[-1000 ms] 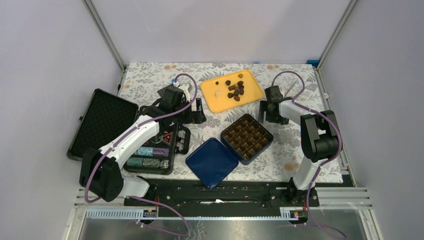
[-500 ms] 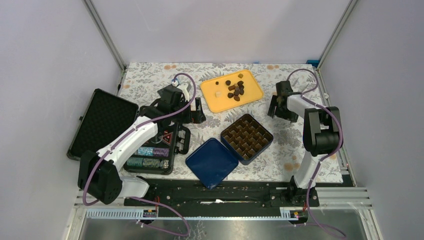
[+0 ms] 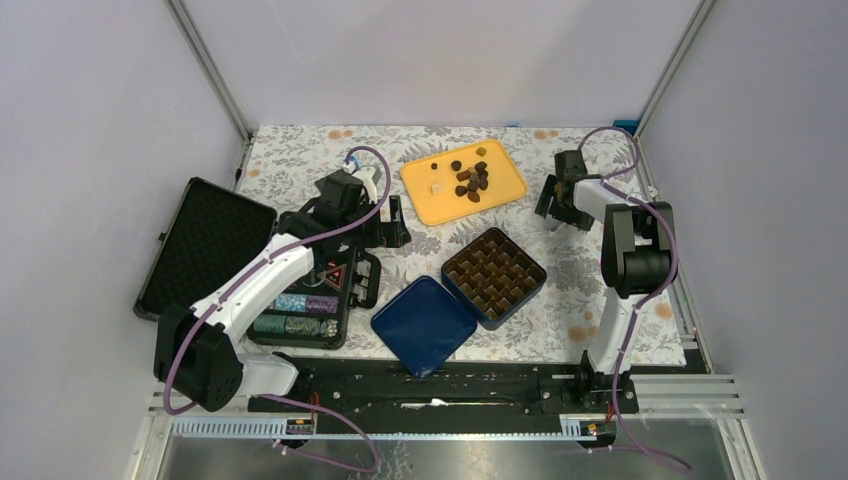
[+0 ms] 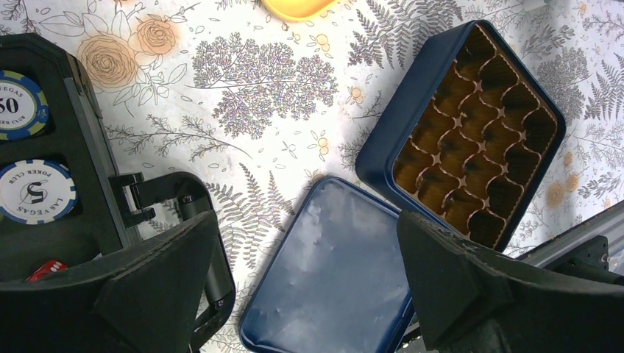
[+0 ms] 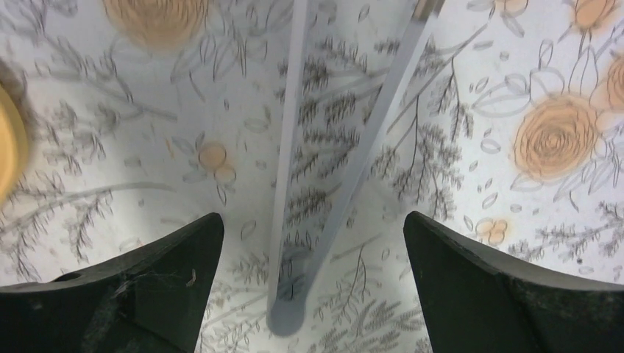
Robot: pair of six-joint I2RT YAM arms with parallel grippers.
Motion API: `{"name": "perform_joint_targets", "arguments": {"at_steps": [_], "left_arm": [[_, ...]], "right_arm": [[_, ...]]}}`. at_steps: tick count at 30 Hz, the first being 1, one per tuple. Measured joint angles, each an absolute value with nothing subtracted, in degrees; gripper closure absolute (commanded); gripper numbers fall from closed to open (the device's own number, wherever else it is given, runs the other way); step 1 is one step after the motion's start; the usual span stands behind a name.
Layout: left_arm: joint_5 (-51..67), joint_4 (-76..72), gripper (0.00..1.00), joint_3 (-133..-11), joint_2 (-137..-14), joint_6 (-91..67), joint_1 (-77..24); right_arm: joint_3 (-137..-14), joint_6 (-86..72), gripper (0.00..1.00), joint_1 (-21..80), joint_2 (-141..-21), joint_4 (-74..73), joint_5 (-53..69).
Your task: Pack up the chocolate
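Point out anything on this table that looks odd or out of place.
Nothing is spilled or damaged. The one misfit is the open black case of poker chips at the left. The tin stands empty, its lid lying beside it.

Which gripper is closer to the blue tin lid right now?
Left. The left gripper hangs open just past the far corner of the blue lid, beside the chip case. The right gripper is open much farther off, on the other side of the open tin.
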State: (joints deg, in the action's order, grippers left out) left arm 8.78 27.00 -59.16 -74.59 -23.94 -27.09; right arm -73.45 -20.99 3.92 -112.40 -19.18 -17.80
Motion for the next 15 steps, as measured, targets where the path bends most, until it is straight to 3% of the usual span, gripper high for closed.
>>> {"name": "perform_joint_targets", "arguments": {"at_steps": [6,12,15], "left_arm": [[8.73,27.49,0.01,-59.11,-73.8,-23.92,-27.09],[8.73,27.49,0.01,-59.11,-72.47,-23.75,-27.09],[8.71,27.53,0.01,-59.11,-72.4,-23.57,-27.09]], "right_arm": [[-78.48,-21.54,0.02,0.84,-116.4,-18.09,-16.82],[-82.56,-21.67,0.2,0.16,-119.33,-18.0,-16.88],[-84.09,-21.28,0.22,0.16,-120.4,-18.17,-16.84]]}}
